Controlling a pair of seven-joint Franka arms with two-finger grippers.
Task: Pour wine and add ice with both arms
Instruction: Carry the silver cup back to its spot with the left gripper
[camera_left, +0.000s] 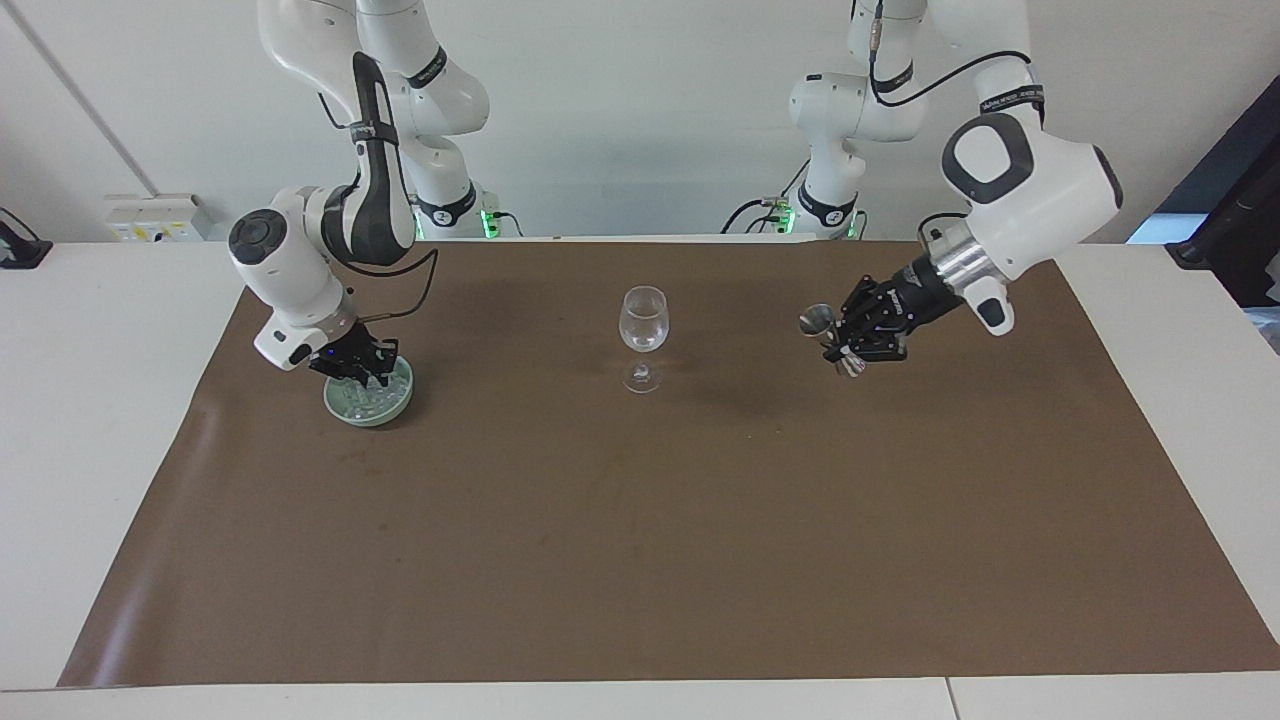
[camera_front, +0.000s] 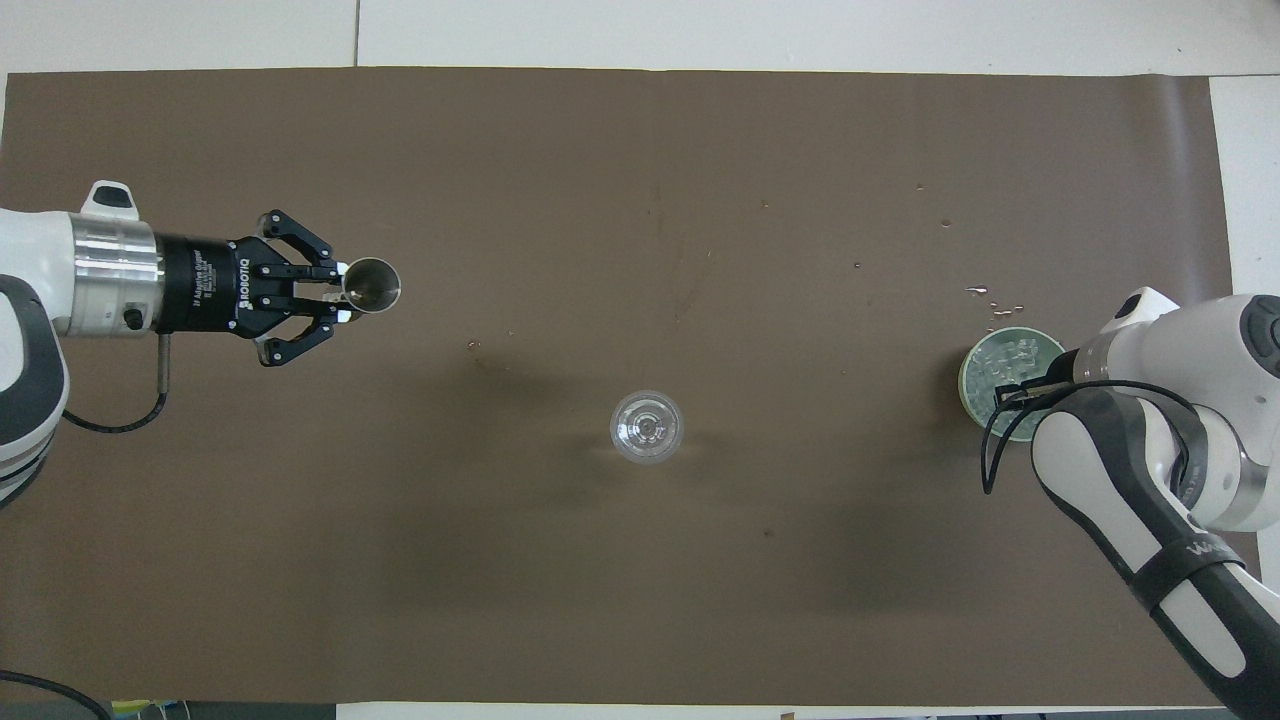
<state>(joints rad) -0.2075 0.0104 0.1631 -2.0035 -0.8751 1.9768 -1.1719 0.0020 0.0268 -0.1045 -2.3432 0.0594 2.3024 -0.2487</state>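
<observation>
A brown mat (camera_left: 640, 520) covers the white tabletop (camera_left: 100, 400) by a pale wall. The left gripper (camera_front: 340, 290) holds a metal cup (camera_front: 372, 285) tight over the mat. The right gripper (camera_left: 362, 368) is shut in the green bowl (camera_left: 368, 404), maybe pinching hidden ice (camera_front: 1012, 358).

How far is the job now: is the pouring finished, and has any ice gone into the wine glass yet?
Pouring looks finished: the left claw, shut on the metal jigger, is over bare mat, clear of the wine glass. Whether the glass holds liquid is unclear. In hand: the right claw, shut, is down in the green bowl among the ice; a held chunk cannot be seen. Left: ice into the glass.
</observation>
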